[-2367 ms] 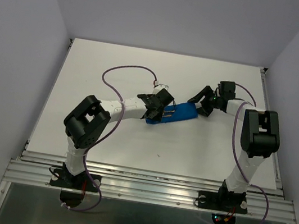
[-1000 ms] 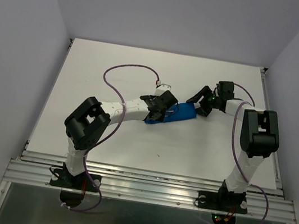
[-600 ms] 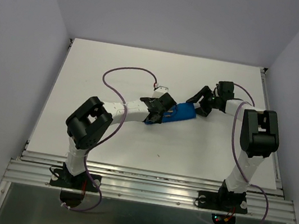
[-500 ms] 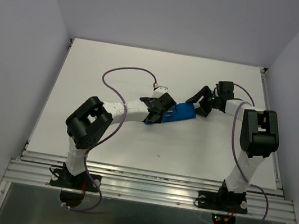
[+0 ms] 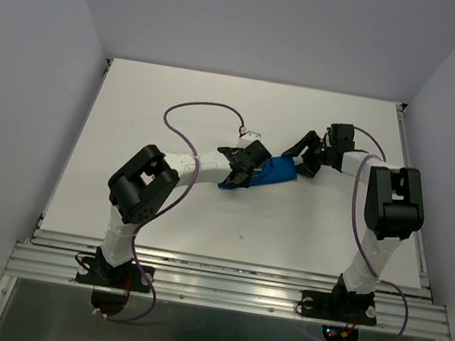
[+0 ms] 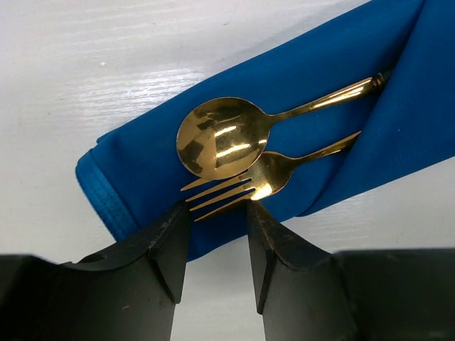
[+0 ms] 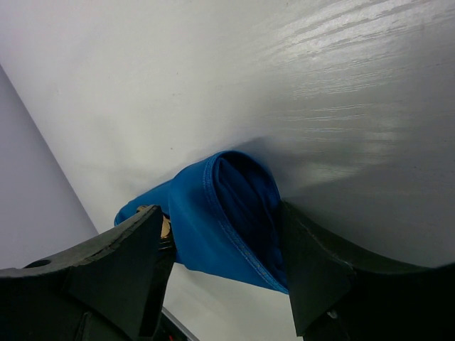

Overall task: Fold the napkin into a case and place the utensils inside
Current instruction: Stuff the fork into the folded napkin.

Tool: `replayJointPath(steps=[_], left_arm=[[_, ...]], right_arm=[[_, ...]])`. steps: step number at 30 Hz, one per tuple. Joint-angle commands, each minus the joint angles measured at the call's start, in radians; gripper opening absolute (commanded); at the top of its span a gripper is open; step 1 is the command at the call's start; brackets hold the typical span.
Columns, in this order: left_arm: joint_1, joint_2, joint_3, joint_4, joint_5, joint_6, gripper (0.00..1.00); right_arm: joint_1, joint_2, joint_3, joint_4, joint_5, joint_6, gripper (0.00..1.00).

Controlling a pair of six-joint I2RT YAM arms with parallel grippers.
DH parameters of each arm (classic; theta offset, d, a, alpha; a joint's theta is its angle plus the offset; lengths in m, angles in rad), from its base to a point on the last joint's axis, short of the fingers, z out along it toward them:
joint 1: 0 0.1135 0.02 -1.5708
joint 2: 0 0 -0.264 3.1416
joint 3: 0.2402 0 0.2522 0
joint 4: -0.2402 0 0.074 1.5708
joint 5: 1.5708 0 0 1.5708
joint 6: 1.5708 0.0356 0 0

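The napkin is folded into a narrow blue case in the middle of the table. In the left wrist view the gold spoon and gold fork lie on the napkin, heads out and stems running under a cloth fold. Their handles are partly hidden. My left gripper is open with the fork tines at its fingertips; in the top view it sits at the case's left end. My right gripper holds the case's other end, one finger touching each side; it also shows in the top view.
The white table has a metal rail along its near edge. A purple cable loops over the table left of the case. Grey walls stand on three sides.
My left arm has barely moved, its gripper still at the case's left end. The case has shifted slightly. My right arm has not moved.
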Motion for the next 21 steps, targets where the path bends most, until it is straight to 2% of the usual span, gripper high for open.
replayJointPath(steps=[1,21], left_arm=[[-0.002,0.022,0.055,-0.002,0.018,0.023,0.47],[-0.007,0.045,0.128,-0.016,0.044,0.046,0.47]], right_arm=[[0.009,0.013,0.01,0.013,-0.009,-0.003,0.71],[0.009,0.013,0.007,0.013,-0.013,-0.005,0.71]])
